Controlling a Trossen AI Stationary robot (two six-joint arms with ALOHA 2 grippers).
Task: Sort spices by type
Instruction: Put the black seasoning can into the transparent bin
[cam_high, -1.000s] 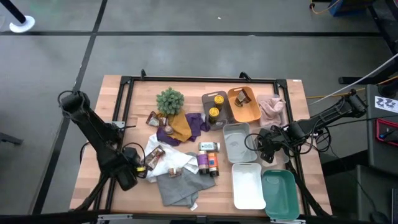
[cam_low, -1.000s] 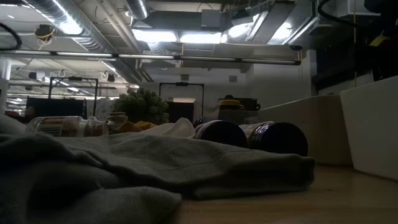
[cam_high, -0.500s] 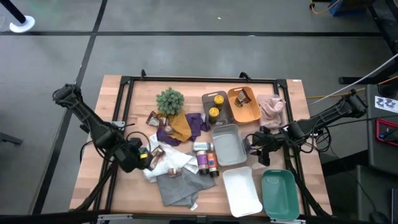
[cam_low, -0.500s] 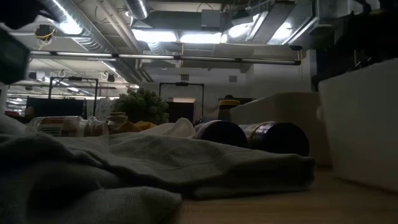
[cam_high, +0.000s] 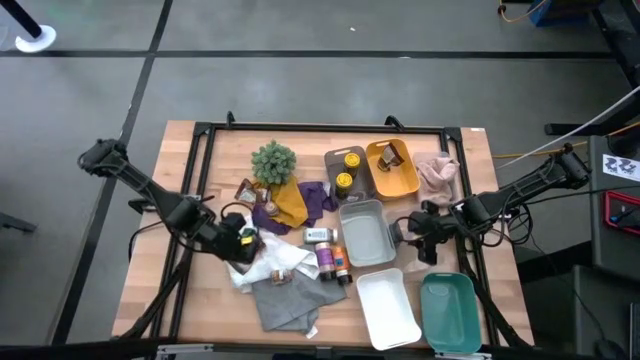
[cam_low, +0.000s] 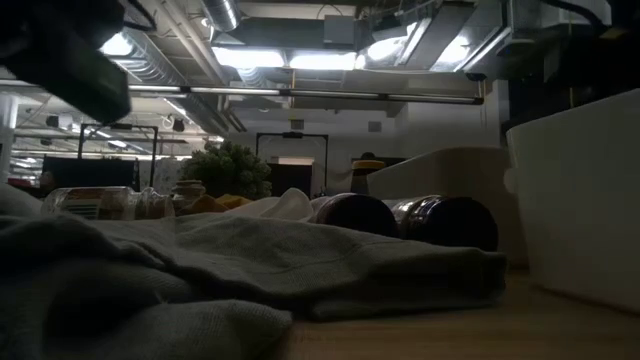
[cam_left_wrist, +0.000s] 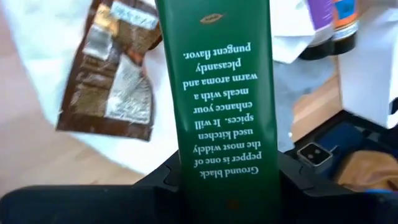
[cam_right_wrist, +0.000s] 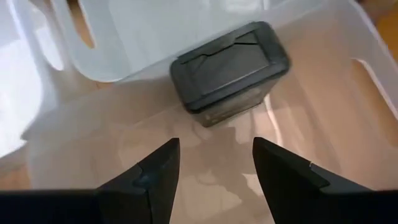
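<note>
1. Right now the left gripper (cam_high: 243, 240) sits over the cloth pile left of centre, fingers clamped on a tall dark green pepper tin (cam_left_wrist: 222, 93); presumably lifted clear so it can go to a tray.
2. Tin text reads "Ground black pepper is one of the most widely used kitchen spices. It will enhance your meals with a warm aroma and pungent flavor"; upside down in the wrist view.
3. Crinkled brown foil packet (cam_left_wrist: 114, 78) lies on white cloth (cam_left_wrist: 43, 93) just beside the tin; its print unreadable.
4. Right gripper (cam_right_wrist: 211, 171) hovers in the clear grey plastic tray (cam_high: 360, 235) right of centre, fingers spread and holding nothing; a dark-lidded square spice jar (cam_right_wrist: 229, 71) lies beyond them on the tray floor; likely about to be grasped.
5. Short dark-capped bottles (cam_high: 330, 260) wait unsorted near the centre; yellow-topped round tins (cam_high: 347, 170) already share the far brown tray (cam_high: 332, 160).
</note>
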